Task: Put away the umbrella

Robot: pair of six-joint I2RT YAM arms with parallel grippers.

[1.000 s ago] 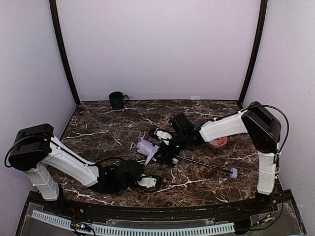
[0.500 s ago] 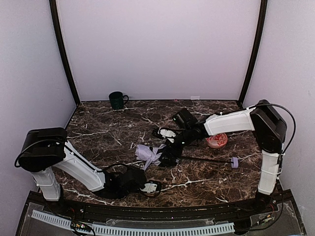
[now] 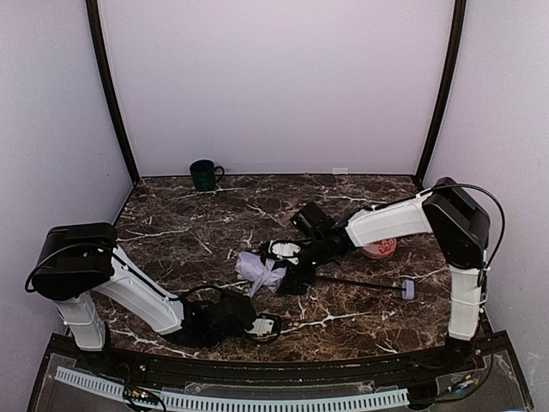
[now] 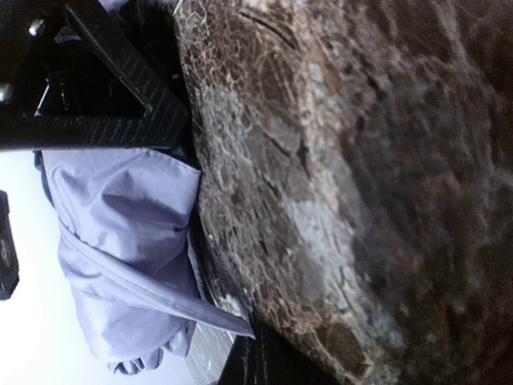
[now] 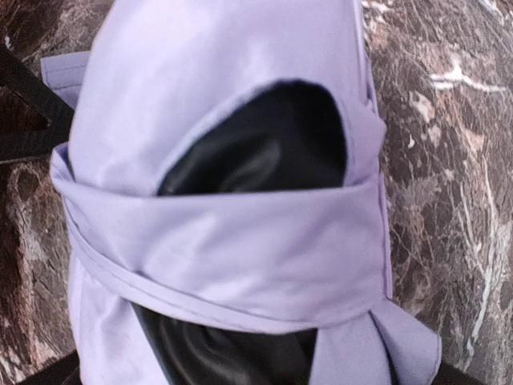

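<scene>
The umbrella point(image 3: 260, 270) lies folded on the marble table, a pale lavender bundle with black lining. Its thin black shaft point(image 3: 360, 281) runs right to the small lavender handle point(image 3: 407, 289). My right gripper point(image 3: 290, 262) sits over the bundle's right end and is only starting to close on it. In the right wrist view the umbrella point(image 5: 224, 241) fills the frame, with a fabric strap across it, and the fingers are hidden. My left gripper point(image 3: 264, 326) lies low on the table in front of the bundle, apart from it. The left wrist view shows the umbrella point(image 4: 120, 241) at left, with the jaws at the bottom edge.
A red-patterned bowl point(image 3: 378, 251) sits behind the right forearm, partly hidden. A dark green mug point(image 3: 204, 174) stands at the back left by the wall. The table's front edge is just below the left gripper.
The right gripper and the umbrella bundle shifted slightly nearer. The handle swung away, then back a little. The left arm's elbow moved right, and its gripper stayed near the front edge.
</scene>
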